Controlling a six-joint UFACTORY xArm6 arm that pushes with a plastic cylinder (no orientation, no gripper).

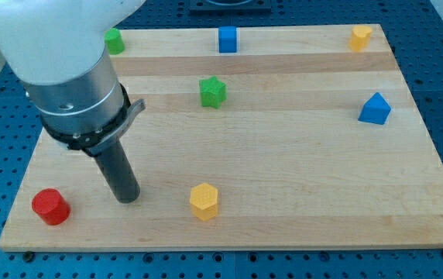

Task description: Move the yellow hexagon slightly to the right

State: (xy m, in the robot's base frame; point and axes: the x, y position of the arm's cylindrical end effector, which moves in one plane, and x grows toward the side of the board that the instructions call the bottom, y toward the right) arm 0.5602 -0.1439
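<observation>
The yellow hexagon sits near the bottom edge of the wooden board, a little left of centre. My tip rests on the board to the left of the hexagon, about a block and a half away, not touching it. The rod hangs from the large white and grey arm at the view's upper left.
A red cylinder lies at the bottom left, left of my tip. A green star sits mid-board. A green block, a blue cube and a yellow block line the top edge. A blue block is at the right.
</observation>
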